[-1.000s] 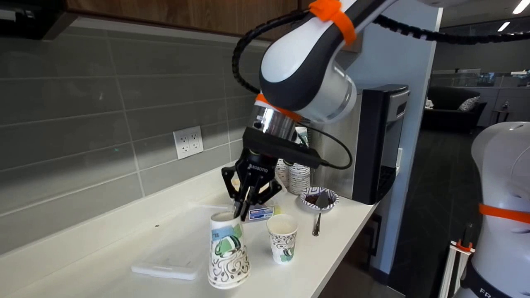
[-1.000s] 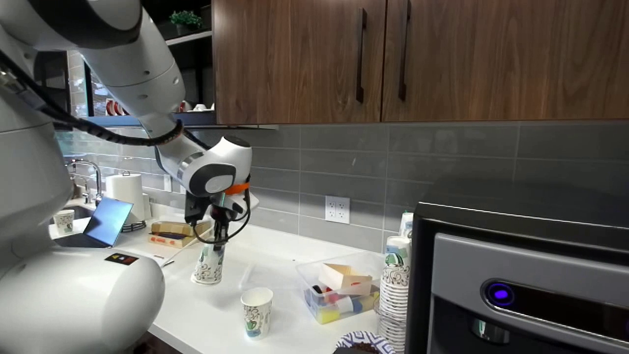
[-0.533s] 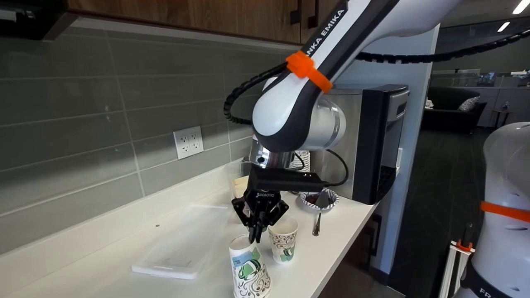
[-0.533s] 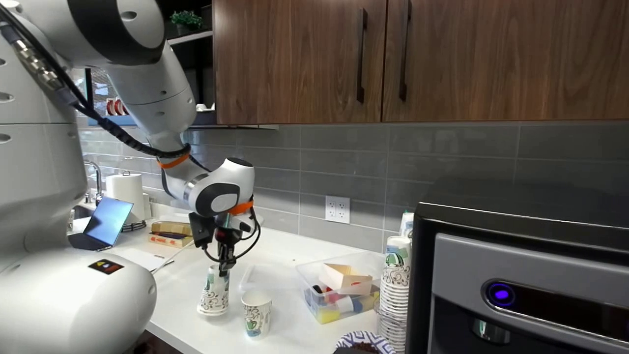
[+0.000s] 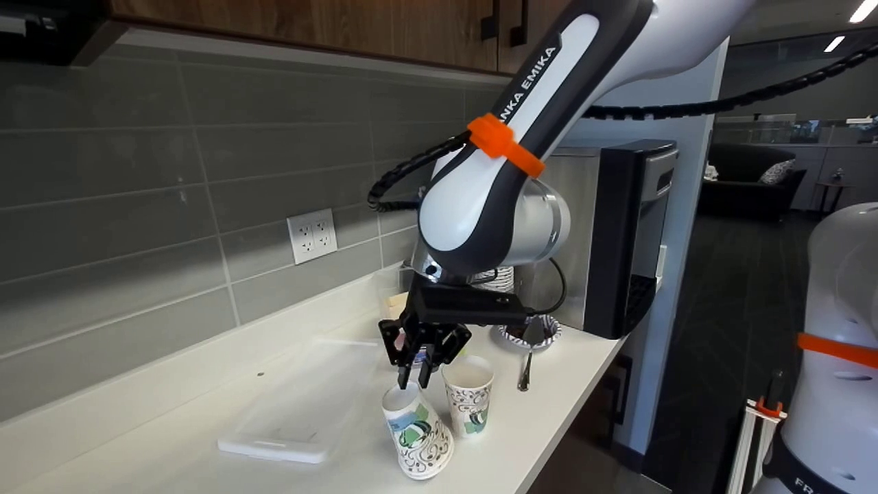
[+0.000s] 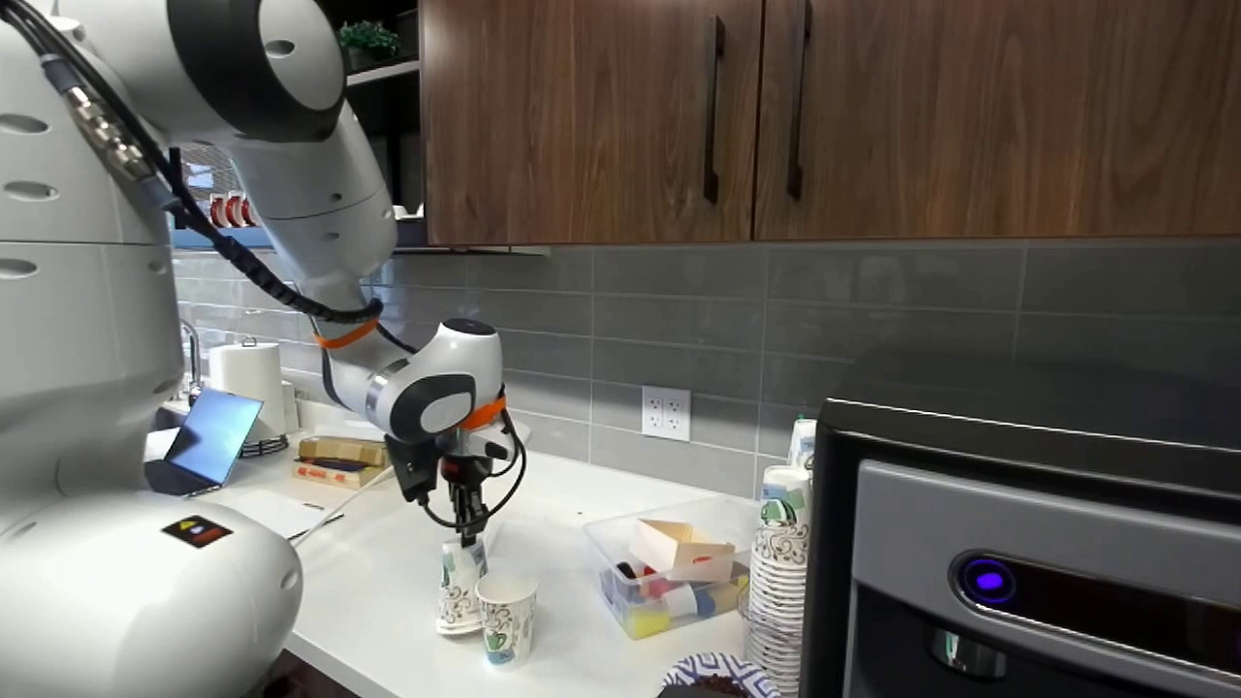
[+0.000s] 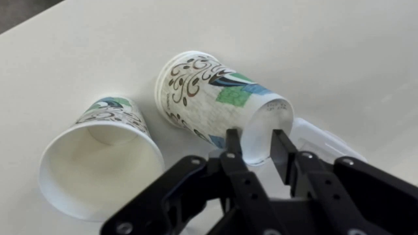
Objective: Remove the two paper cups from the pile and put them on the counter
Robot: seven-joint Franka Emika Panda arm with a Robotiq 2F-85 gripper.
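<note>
A white paper cup with a green logo (image 5: 420,439) stands upside down on the off-white counter (image 5: 171,453), leaning slightly in that exterior view. It also shows in an exterior view (image 6: 459,586) and the wrist view (image 7: 209,98). Its lower edge has a double rim; I cannot tell whether two cups are nested. A second white cup (image 5: 468,412) stands mouth up close beside it, also in the wrist view (image 7: 112,112). The pile (image 6: 779,572) of nested cups stands beside the machine. My gripper (image 5: 413,384) is open, fingers apart at the upside-down cup's raised base (image 7: 255,135).
A clear lid (image 5: 295,405) lies flat near the wall. A clear box of items (image 6: 630,582) stands by the pile. A patterned bowl (image 5: 549,336) with a spoon (image 5: 525,374) sits before the black machine (image 5: 617,240). A laptop (image 6: 208,446) is farther back.
The upside-down cup moved down onto the counter and toward the upright cup. My gripper went from shut on it to open, and sits slightly above it.
</note>
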